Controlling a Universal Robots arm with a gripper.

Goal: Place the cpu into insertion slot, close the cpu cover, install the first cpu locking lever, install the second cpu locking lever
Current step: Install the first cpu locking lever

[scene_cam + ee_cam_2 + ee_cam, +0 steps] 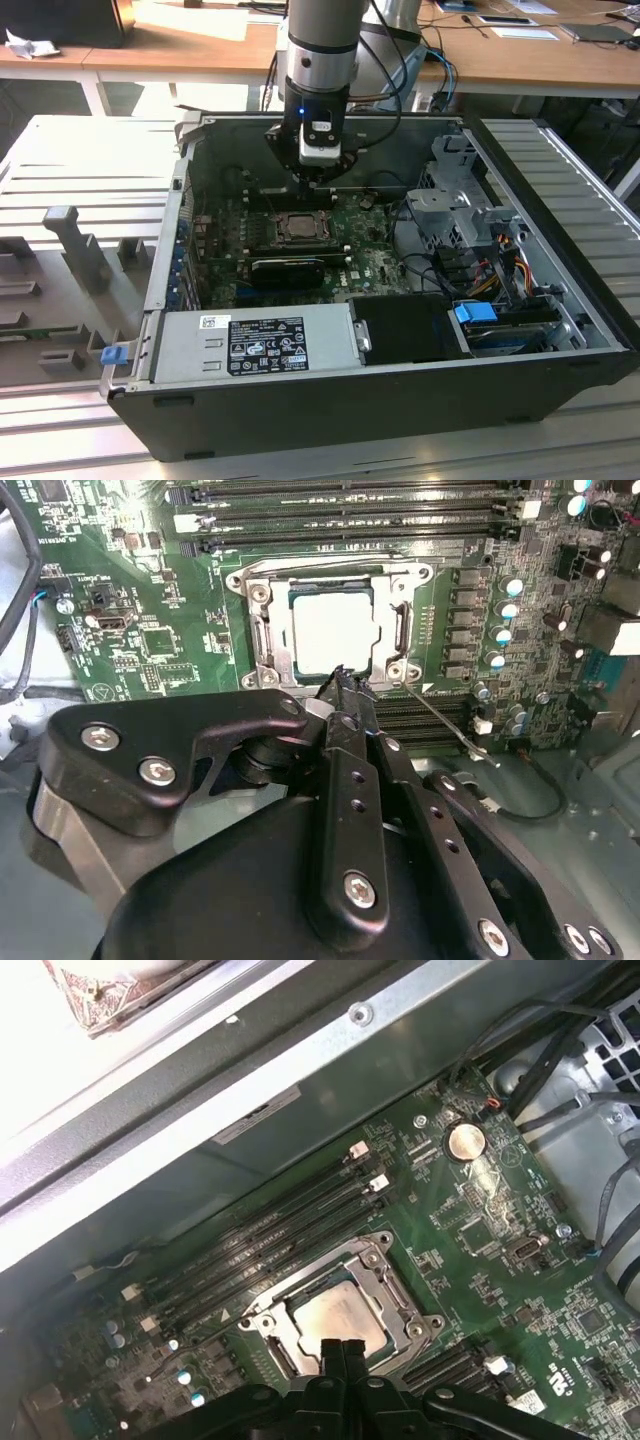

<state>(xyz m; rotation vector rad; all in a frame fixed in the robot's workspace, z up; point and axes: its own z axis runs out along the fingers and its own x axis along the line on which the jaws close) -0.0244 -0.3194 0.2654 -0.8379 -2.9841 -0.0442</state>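
The cpu lies flat in the insertion slot on the green board, its pale metal face up. The grey cpu cover appears to lie down around it, framing the chip. A thin wire locking lever sticks out loose from one socket corner. My gripper hovers at the socket's edge, shut with nothing between its black fingers. In the first wrist view the fingertips of my gripper meet just over the edge of the cpu, and the lever angles away. In the exterior view my gripper hangs just above the cpu.
Long black memory slots run beside the socket. A black finned card lies in front of it, and a grey power supply fills the case front. Drive cages and cable bundles stand at the exterior view's right. Case walls enclose everything.
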